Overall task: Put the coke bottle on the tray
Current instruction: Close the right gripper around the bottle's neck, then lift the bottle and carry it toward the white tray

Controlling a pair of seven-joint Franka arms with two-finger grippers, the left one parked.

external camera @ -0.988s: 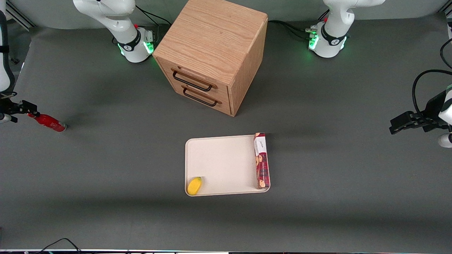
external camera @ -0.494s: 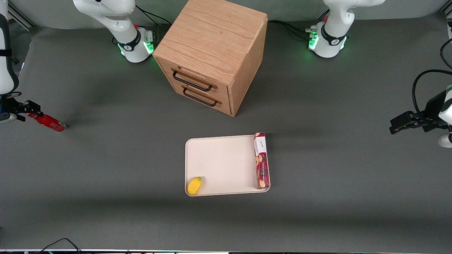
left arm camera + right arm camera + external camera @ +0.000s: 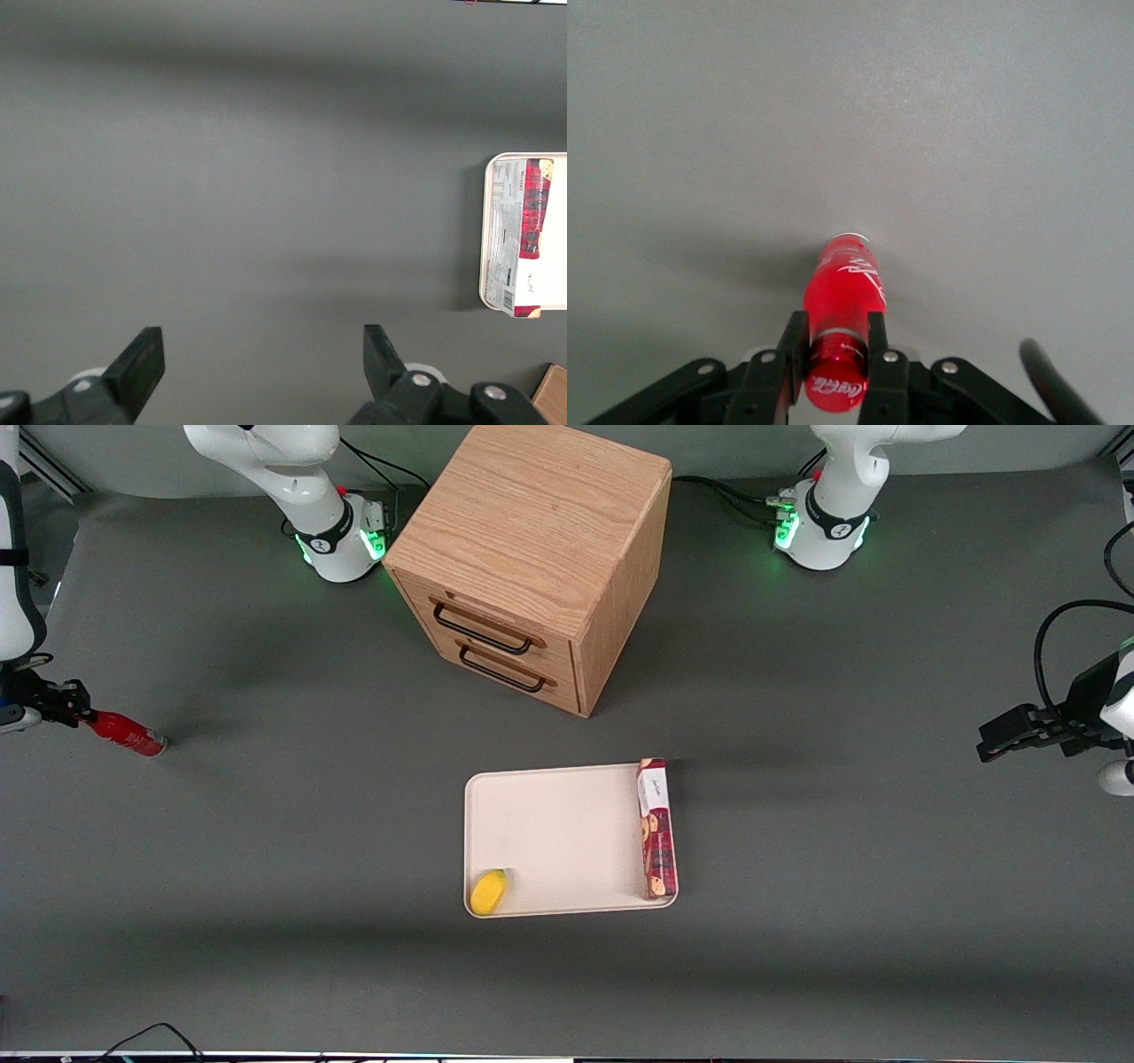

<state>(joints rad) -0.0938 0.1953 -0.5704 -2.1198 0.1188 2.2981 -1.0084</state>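
Note:
The coke bottle (image 3: 128,735), small, glossy red, stands upright on the grey table at the working arm's end, its base on the table. My right gripper (image 3: 75,708) is shut on its neck just under the red cap. In the right wrist view the two black fingers (image 3: 793,350) press the neck from both sides, and the bottle (image 3: 846,283) points away from the gripper (image 3: 834,335). The cream-white tray (image 3: 558,833) lies flat in the middle of the table, nearer the front camera than the wooden cabinet, well apart from the bottle.
A long dark-red biscuit box (image 3: 657,828) lies along one tray edge; a small yellow object (image 3: 488,891) sits in a tray corner. The wooden two-drawer cabinet (image 3: 532,558) stands farther back. The left wrist view shows the tray's rim (image 3: 485,230) and the box (image 3: 523,235).
My gripper has drawn in and closed around the bottle's cap end. The bottle's base has stayed in place on the table.

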